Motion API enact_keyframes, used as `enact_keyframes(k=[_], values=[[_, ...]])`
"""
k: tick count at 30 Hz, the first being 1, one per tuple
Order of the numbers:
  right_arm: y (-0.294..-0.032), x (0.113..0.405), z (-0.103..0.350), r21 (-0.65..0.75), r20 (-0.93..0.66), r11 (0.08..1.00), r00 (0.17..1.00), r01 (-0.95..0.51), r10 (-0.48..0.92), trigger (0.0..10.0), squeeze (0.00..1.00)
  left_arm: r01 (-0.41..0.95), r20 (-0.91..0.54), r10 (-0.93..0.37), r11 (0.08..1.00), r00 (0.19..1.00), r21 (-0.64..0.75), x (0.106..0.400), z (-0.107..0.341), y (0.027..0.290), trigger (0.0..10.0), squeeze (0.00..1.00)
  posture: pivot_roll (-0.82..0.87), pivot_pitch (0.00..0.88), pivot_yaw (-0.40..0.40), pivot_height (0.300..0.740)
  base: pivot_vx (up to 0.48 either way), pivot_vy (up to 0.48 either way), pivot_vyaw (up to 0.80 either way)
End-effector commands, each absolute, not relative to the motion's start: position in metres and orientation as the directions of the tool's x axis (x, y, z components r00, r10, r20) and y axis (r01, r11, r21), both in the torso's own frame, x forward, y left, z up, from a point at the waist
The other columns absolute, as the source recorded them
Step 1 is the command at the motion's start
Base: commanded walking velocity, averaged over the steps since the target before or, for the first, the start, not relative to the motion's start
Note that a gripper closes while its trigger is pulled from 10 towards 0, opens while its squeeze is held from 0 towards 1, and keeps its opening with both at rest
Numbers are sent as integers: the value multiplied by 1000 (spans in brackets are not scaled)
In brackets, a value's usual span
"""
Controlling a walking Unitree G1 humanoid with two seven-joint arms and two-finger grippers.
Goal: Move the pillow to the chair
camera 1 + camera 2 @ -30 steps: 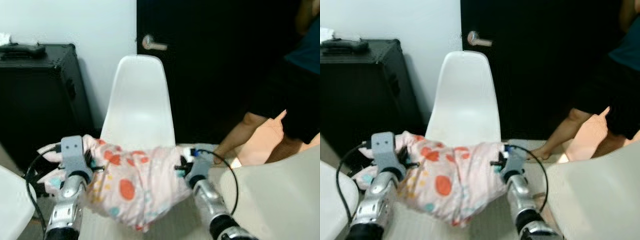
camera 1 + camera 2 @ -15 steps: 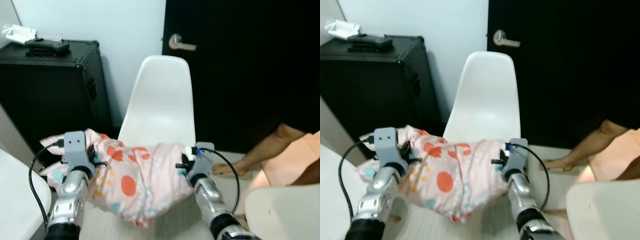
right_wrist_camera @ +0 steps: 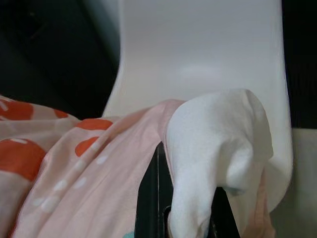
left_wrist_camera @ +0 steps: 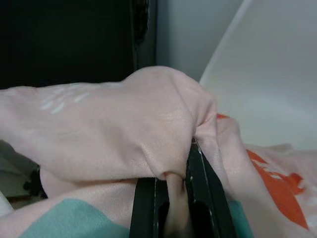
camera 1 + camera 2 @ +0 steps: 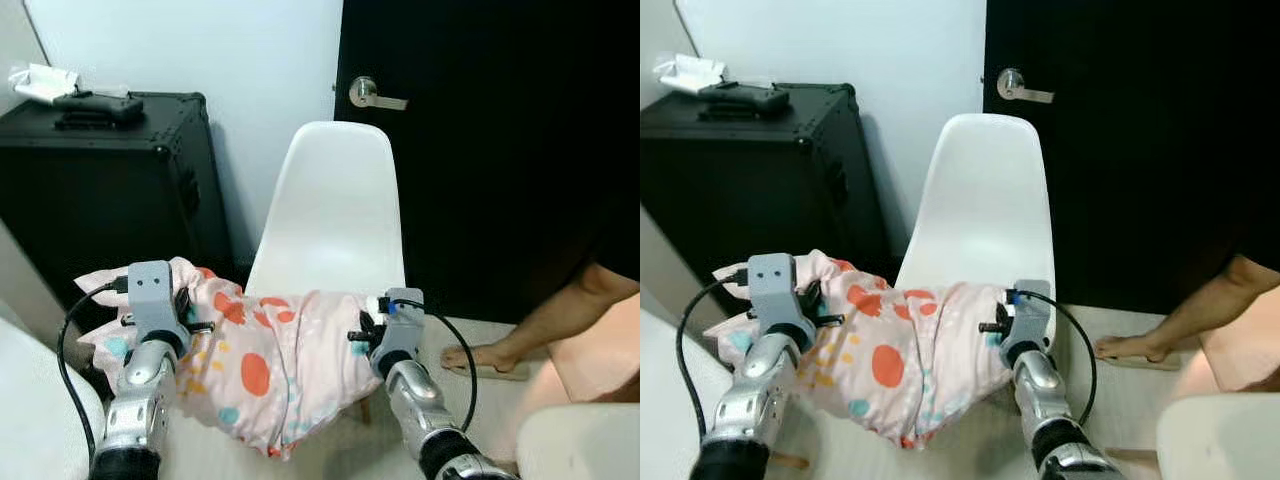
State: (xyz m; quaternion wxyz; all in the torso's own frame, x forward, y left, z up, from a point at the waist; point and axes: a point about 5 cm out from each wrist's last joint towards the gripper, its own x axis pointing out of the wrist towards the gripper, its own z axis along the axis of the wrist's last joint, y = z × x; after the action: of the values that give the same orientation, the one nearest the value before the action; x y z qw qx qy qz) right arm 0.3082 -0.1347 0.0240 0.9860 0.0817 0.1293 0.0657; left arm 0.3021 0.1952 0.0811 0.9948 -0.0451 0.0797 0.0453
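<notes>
Fronting white chair [image 5: 335,220]: black door [image 5: 490,150], black case [image 5: 100,190], pale wall [image 5: 220,50].

1. Ahead of you stands a black door [image 5: 500,150] with a silver lever handle [image 5: 375,95] — it takes up the far right of the room.
2. Left of the door you see a plain white wall [image 5: 200,50], evenly lit.
3. Against that wall on the far left sits a large black case [image 5: 100,190] — a dark handle and a crumpled white item [image 5: 40,80] lie on top.
4. The floor [image 5: 480,335] near the door is pale.
</notes>
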Motion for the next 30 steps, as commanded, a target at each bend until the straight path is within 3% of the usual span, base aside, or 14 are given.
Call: enact_keyframes(k=[1,13,23,30], values=[[-128,313,31,181,-207,974,963,-134,171,10000,0,-83,-134,71,993,988,-87,303,86,194,10000,0,110,0,6,740,337,0,0],[-128,312,31,183,-204,974,964,-135,172,10000,0,-81,-134,69,993,989,-89,303,87,194,10000,0,112,0,4,740,334,0,0],[-128,312,31,192,-200,973,965,-129,167,10000,0,-77,-139,65,994,988,-84,303,86,195,10000,0,106,0,13,740,334,0,-771],[-130,311,30,196,-209,974,965,-117,158,10000,0,-70,-140,58,994,988,-84,304,86,193,10000,0,101,0,20,740,335,0,0]])
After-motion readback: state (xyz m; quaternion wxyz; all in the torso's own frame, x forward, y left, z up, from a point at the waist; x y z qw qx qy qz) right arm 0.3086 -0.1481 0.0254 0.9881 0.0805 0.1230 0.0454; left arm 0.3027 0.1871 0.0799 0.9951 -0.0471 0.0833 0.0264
